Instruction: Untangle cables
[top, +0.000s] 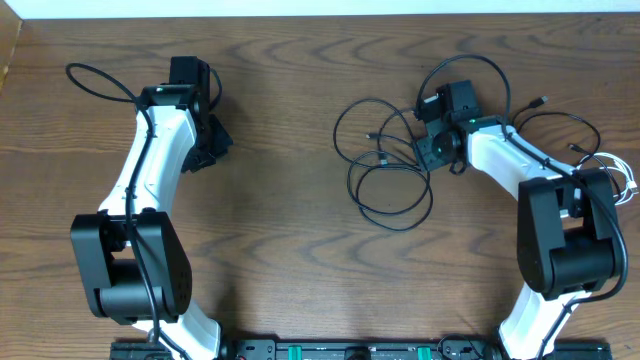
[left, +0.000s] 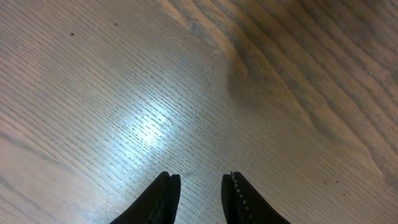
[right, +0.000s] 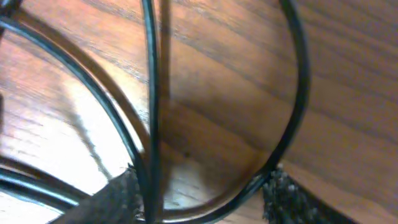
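The black cable (top: 385, 165) lies in several overlapping loops on the wooden table right of centre, and both ends with their small plugs lie within the loops. My right gripper (top: 432, 150) is low over the right side of those loops. In the right wrist view my right gripper (right: 200, 186) stands open, with black cable (right: 149, 93) strands crossing the gap between its fingers (right: 118, 193), unclamped. The white cable (top: 622, 182) lies bunched at the far right edge beside the right arm. My left gripper (top: 213, 140) (left: 200, 180) hangs open over bare wood, far from both cables.
The wooden table (top: 290, 230) runs between the two arms. A thick black arm wire (top: 100, 80) loops out at the far left by the left arm. The arm bases and a black rail (top: 350, 350) line the front edge.
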